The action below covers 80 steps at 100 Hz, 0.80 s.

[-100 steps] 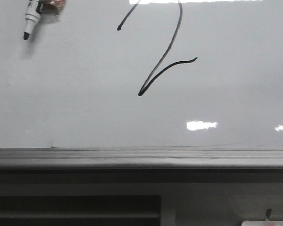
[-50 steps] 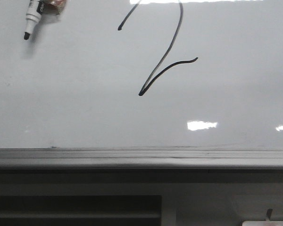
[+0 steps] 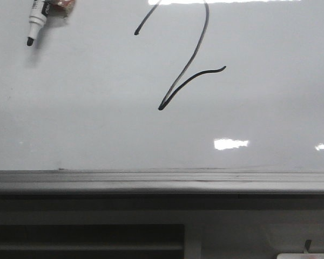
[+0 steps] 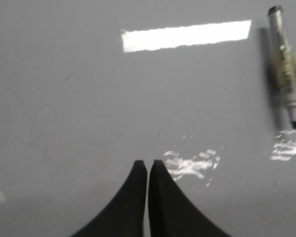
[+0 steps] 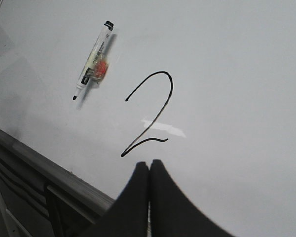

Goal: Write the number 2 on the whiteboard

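Observation:
The number 2 [image 3: 190, 59] is drawn in thin black line on the whiteboard [image 3: 86, 118]; its top is cut off by the front view's edge. It shows whole in the right wrist view [image 5: 155, 116]. A white marker [image 3: 36, 20] with a black tip lies on the board left of the 2, also in the right wrist view [image 5: 92, 60] and the left wrist view [image 4: 284, 64]. My left gripper [image 4: 148, 163] is shut and empty over bare board. My right gripper [image 5: 149, 163] is shut and empty, just short of the 2's tail.
A grey metal ledge [image 3: 162, 181] runs along the board's near edge. Below it is a dark slatted panel [image 3: 86, 240]. Bright light reflections [image 3: 230, 143] lie on the board. A small orange-pink thing [image 5: 102, 69] sits against the marker.

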Motion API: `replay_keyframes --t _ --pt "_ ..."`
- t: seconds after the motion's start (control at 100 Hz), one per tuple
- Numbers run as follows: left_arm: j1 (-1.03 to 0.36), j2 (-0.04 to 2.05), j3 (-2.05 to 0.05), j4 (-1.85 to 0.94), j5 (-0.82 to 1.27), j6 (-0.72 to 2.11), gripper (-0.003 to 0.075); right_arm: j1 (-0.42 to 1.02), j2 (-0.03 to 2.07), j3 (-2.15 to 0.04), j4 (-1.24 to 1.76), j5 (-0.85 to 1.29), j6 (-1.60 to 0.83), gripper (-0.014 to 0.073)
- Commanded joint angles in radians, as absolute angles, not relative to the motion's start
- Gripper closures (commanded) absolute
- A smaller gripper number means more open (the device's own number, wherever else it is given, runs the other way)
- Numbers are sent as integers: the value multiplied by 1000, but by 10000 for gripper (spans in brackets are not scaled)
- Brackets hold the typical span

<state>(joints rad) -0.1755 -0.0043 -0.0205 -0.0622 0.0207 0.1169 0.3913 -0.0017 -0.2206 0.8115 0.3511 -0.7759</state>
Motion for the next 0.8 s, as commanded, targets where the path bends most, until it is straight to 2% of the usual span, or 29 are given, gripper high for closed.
replay_keyframes --t 0.0,0.14,0.18,0.79 --pt "-127 -32 -31 -27 -28 66 740 385 8 -245 829 294 -781 662" --pt "-71 -32 20 -64 -106 66 740 385 8 -245 829 292 -781 662" --pt "-62 -33 15 -68 -63 66 740 385 8 -245 829 292 -781 662" --pt "-61 -32 15 -61 -41 66 740 385 8 -245 829 292 -781 662"
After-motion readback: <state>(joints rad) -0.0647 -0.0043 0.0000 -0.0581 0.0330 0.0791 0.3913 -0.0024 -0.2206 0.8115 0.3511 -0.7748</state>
